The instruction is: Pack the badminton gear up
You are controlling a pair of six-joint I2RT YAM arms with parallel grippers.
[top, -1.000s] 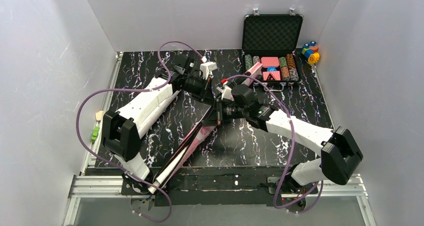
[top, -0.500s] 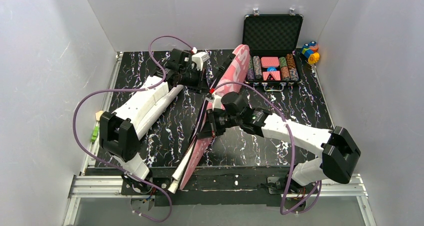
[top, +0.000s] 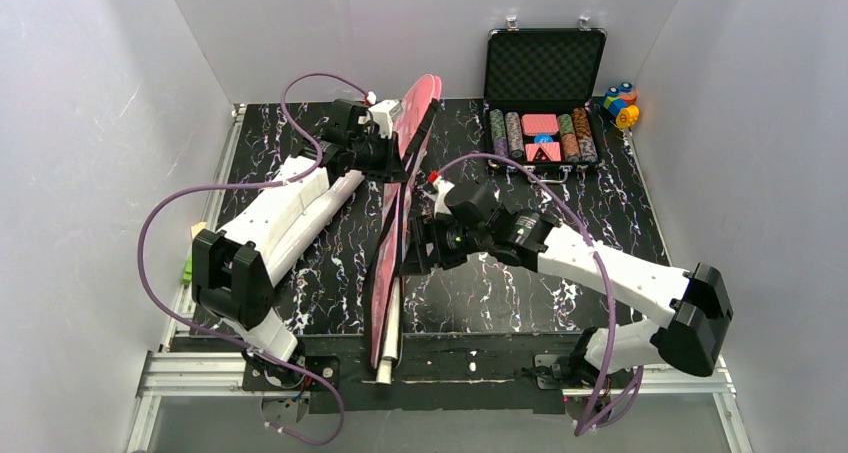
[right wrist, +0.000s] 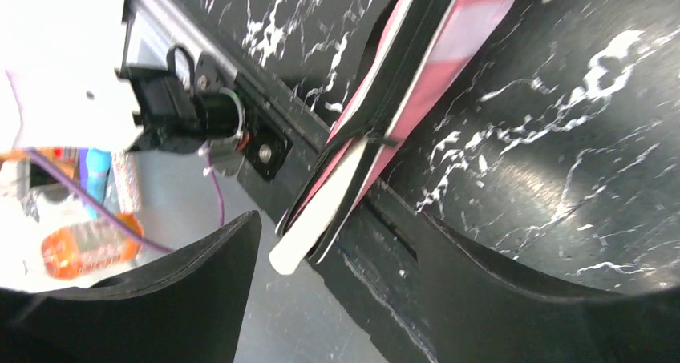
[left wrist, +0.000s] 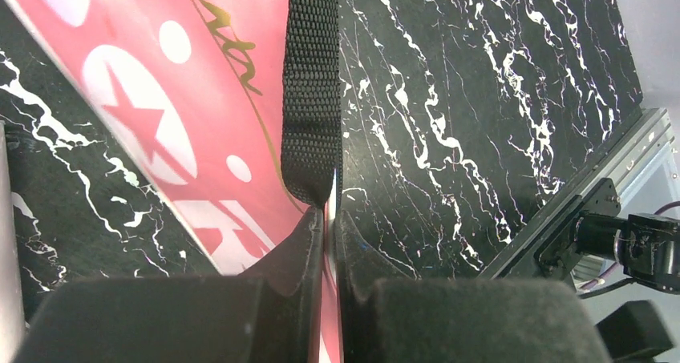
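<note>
The left claw [left wrist: 329, 219] is pinched tight, seemingly on the edge of the pink bag [top: 386, 263] by its strap [left wrist: 311, 98]. The bag stands on edge, twelve to six o'clock. The right claw [right wrist: 333, 223] gapes wide, holding nothing.

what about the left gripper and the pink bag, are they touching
Touching. The left wrist view shows the left gripper shut on the edge of the pink bag, just where the black strap ends.

We find the bag [top: 398, 223] on edge along the table's [top: 600, 203] middle from 12 to 6 o'clock, with a racket handle [top: 388, 358] protruding at 6. The left gripper [top: 392, 161] is at the bag's 10 o'clock and the right gripper [top: 413, 256] at its 3. The case [top: 541, 133] stands at 1 o'clock, with the toy blocks [top: 620, 105] right of it.
</note>
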